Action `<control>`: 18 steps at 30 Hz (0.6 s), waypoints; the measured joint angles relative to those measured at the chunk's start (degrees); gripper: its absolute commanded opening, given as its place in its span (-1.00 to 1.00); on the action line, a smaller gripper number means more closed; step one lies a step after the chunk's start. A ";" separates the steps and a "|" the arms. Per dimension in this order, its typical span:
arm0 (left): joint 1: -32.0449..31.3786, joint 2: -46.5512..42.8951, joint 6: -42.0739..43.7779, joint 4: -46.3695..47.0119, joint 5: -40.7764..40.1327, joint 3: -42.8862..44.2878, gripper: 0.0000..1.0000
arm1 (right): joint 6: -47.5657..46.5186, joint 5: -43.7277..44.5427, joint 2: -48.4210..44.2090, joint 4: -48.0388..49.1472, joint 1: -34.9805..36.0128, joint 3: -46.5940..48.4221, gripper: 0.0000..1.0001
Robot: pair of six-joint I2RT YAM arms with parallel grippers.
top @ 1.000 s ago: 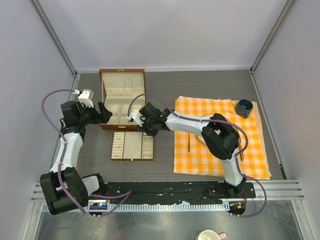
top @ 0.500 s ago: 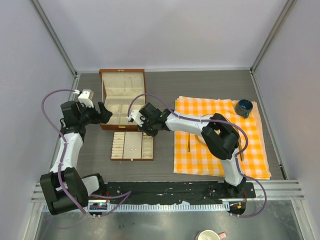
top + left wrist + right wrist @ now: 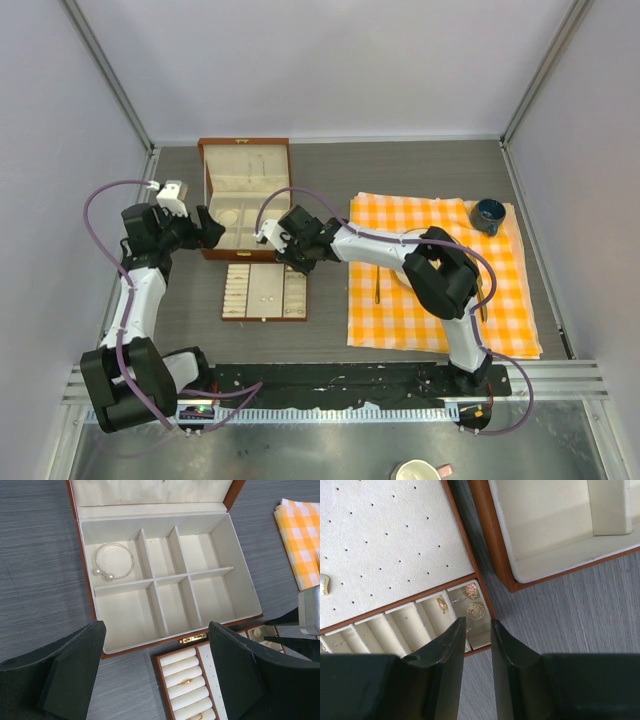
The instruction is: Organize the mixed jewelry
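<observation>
Grey wood-grain tabletop carries everything. At the left, the left gripper (image 3: 156,645) hovers with its black fingers spread wide and nothing between them, over the near edge of the box (image 3: 245,587), which is brown wood, lined in cream and split by straight dividers. The bracelet (image 3: 109,576) lies flat in the back-left compartment. It is a thin silver hoop, nearly round, and its two pearl-tipped ends point toward that compartment's near-left corner. Just in front of the box sits the tray (image 3: 395,530), with a dotted cream panel and padded rolls holding small gold rings (image 3: 186,682). Two round, patterned gold studs (image 3: 475,611) rest in its corner slot. The right gripper (image 3: 476,630) hangs just above them, jaws narrowly parted and empty. An orange checked cloth (image 3: 440,270) lies at the right.
</observation>
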 measured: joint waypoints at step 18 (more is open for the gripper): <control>0.02 -0.96 1.73 -0.28 0.70 -0.04 0.80 | 0.17 0.09 -4.57 -2.01 0.00 -0.04 -0.32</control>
